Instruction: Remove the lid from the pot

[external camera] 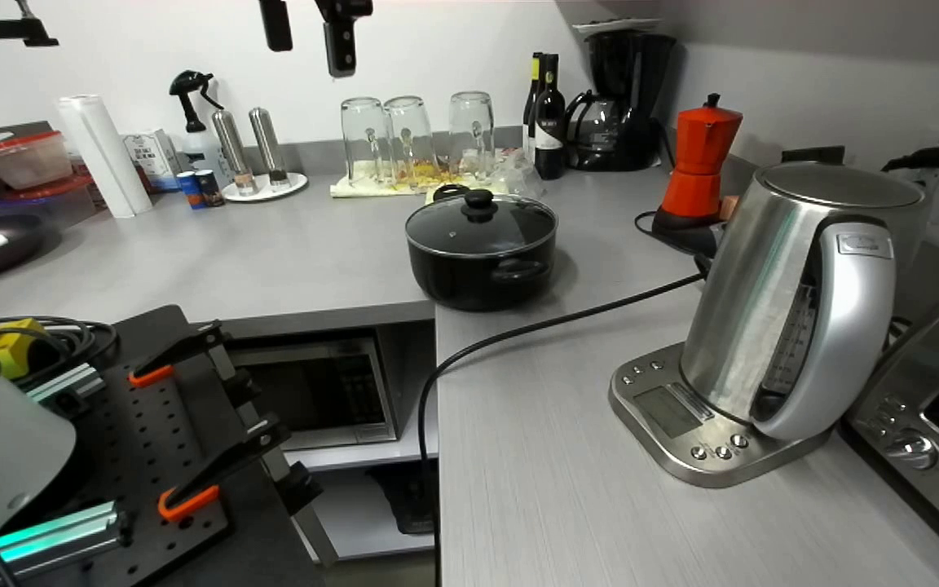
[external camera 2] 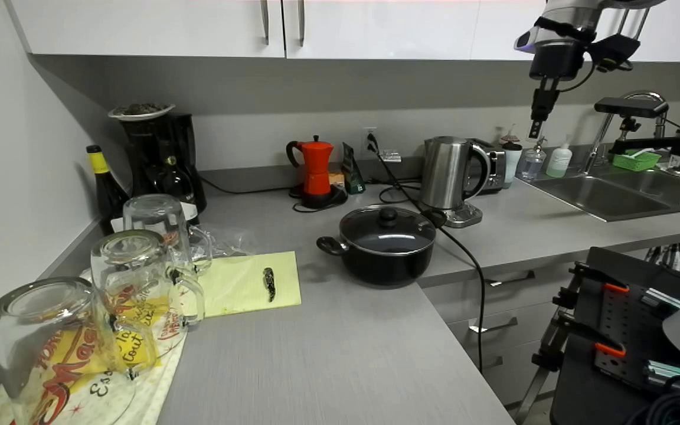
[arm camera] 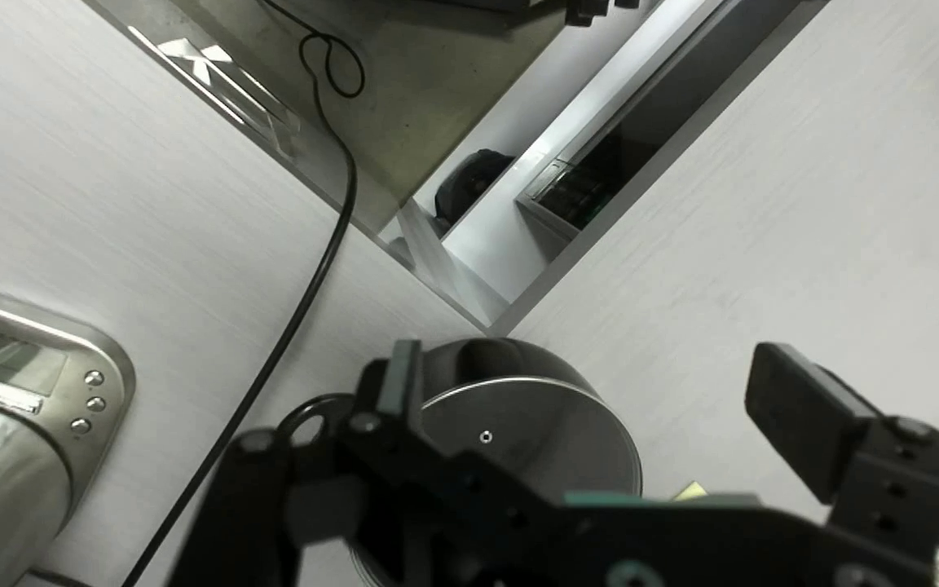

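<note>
On the desk (external camera: 567, 489), in an exterior view, the pot (external camera: 465, 281) stands with the lid (external camera: 482, 238) on. The tool (external camera: 310, 59) hangs high and well apart, its jaws standing wide with nothing between them; a descent off-line could bring one down on the lid instead of astride the knob (external camera: 479, 204).

The cord (external camera 2: 481, 313), in an exterior view, runs near a side handle (external camera 2: 438, 213); a low sideways approach might snag either.

In the wrist view, the tool's own body covers the knob's place, so aiming from there alone would likely miss. A shallow pinch may slip; with the pot near the desk's inner corner, a shove could tip it off.
</note>
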